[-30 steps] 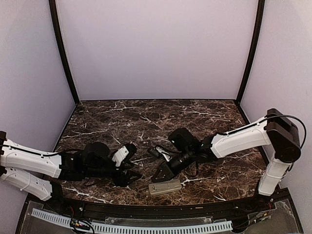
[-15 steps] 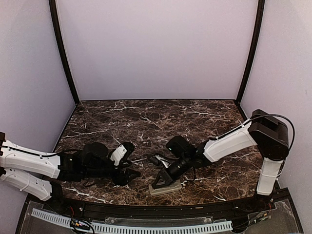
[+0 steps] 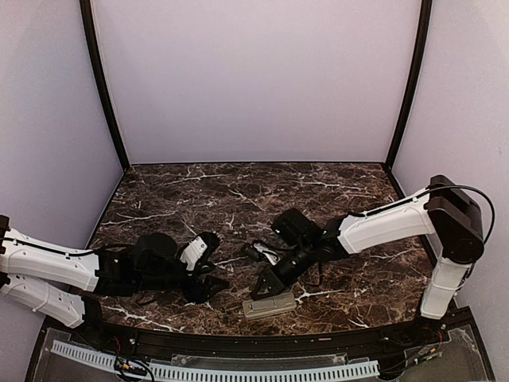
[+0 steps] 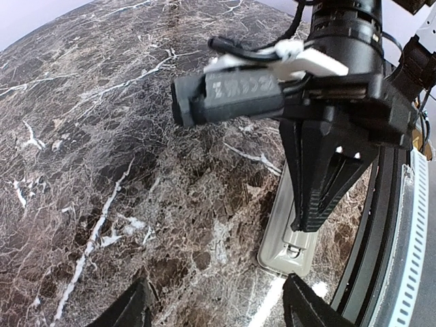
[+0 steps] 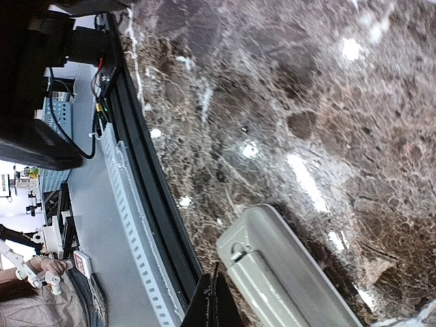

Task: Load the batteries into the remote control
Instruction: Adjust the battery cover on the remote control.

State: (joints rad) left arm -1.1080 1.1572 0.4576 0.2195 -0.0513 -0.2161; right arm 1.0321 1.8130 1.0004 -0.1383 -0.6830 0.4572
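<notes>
Remote [image 3: 269, 305]: lies back-up on the bench [image 3: 238, 191], near the front edge, right of centre. Its long axis runs roughly along that edge, and the latch end points toward the left arm.
Right end effector [image 3: 261, 290]: fingers pressed together, nothing between them, tips pointing down at the remote's latch end. Whether they touch it cannot be told. This is plainly the nearer arm.
Left end effector [image 3: 210, 285]: fingers apart and empty, low over the bench and well left of the remote, facing it.
Batteries: none made out in any view.
Judgement: the next move falls to the right arm, working straight down at the latch end.
</notes>
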